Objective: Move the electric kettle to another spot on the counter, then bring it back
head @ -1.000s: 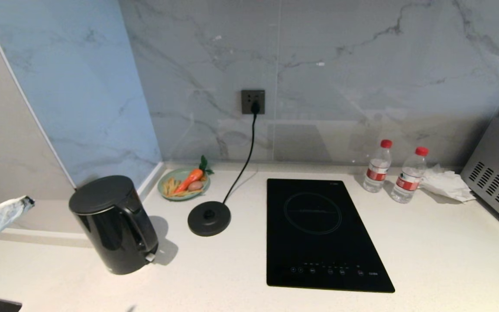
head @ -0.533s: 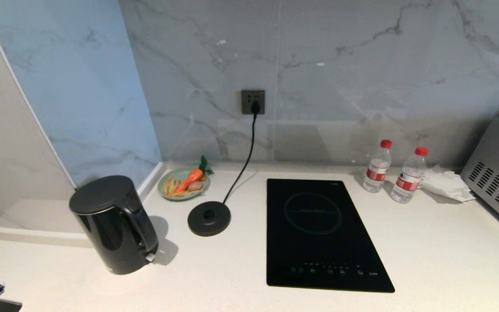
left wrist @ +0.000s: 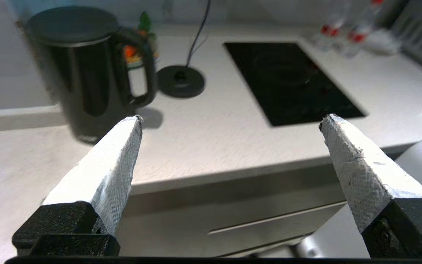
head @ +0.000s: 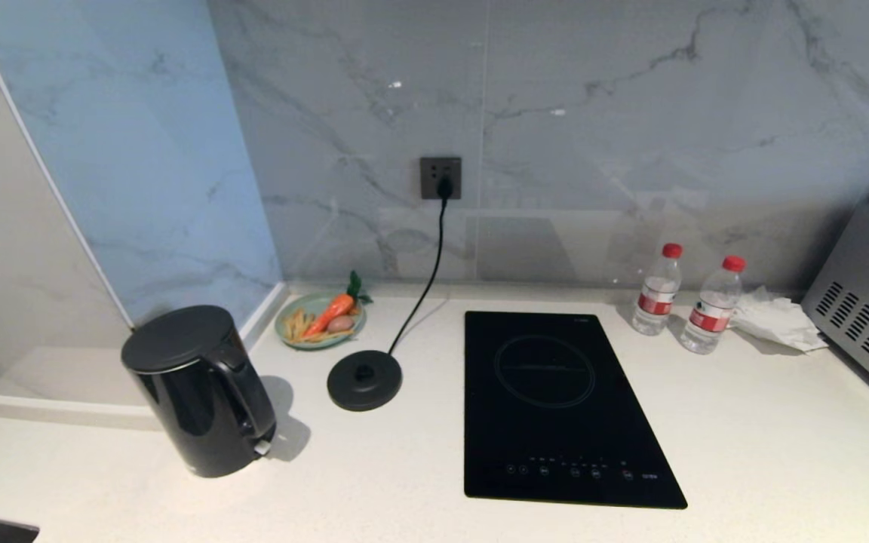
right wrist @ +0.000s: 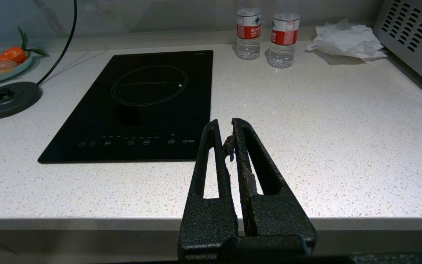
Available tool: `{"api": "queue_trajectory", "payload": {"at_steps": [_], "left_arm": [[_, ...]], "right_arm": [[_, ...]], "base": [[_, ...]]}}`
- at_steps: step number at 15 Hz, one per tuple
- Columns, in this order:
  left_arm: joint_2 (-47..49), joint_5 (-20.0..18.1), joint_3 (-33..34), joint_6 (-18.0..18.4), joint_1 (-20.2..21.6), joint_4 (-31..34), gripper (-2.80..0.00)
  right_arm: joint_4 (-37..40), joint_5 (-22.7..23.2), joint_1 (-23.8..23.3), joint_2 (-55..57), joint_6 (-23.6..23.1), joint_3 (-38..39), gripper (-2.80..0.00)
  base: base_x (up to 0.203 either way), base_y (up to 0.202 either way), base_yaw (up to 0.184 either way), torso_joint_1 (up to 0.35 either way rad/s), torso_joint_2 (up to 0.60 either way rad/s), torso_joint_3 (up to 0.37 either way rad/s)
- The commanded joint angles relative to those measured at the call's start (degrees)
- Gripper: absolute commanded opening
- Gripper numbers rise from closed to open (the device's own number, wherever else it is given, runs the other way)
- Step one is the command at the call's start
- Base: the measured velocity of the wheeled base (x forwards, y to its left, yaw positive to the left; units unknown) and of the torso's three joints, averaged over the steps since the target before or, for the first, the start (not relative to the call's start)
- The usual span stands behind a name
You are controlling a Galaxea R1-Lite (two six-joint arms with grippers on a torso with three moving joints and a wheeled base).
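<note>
Left gripper (left wrist: 229,121) gapes wide and empty off the front edge of the counter (head: 744,452); right gripper (right wrist: 226,128) sits pinched closed, well above the counter by that same edge. The electric kettle (head: 197,388), one tall glossy black jug with flat matte lid and loop handle, stands upright at the counter's left end, well apart from its single base disc (head: 364,380). Two water bottles (head: 657,289), one hob (head: 555,403).

White speckled counter (head: 419,513) bearing, left to right: upright electric kettle (head: 199,388), green plate of vegetables (head: 320,320), corded kettle base (head: 364,379), inset induction hob (head: 559,407), two water bottles (head: 658,289), crumpled tissue (head: 776,320).
</note>
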Motion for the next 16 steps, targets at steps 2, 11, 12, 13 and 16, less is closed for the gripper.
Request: {"api": "queue_trajectory", "payload": {"at_steps": [2, 11, 12, 13, 16], "left_arm": [[-5.3, 13.1, 7.1, 2.9, -0.2, 1.4, 0.0], [-5.2, 18.9, 31.3, 9.3, -0.2, -28.1, 0.0], [-5.2, 18.8, 31.3, 9.4, -0.2, -28.2, 0.0], [-5.2, 18.6, 31.1, 9.2, -0.2, -27.9, 0.0], [-5.2, 19.0, 31.1, 6.9, -0.3, -28.0, 0.0]], "right_arm": [[0.0, 0.0, 0.0, -0.1, 0.0, 0.0, -2.8], [0.0, 0.0, 0.0, -0.1, 0.0, 0.0, -2.8], [0.0, 0.0, 0.0, -0.1, 0.0, 0.0, -2.8], [0.0, 0.0, 0.0, -0.1, 0.0, 0.0, -2.8], [0.0, 0.0, 0.0, -0.1, 0.0, 0.0, -2.8]], "base": [[0.0, 0.0, 0.0, 0.0, 0.0, 0.0], [0.0, 0.0, 0.0, 0.0, 0.0, 0.0], [0.0, 0.0, 0.0, 0.0, 0.0, 0.0], [0.0, 0.0, 0.0, 0.0, 0.0, 0.0], [0.0, 0.0, 0.0, 0.0, 0.0, 0.0]]}}
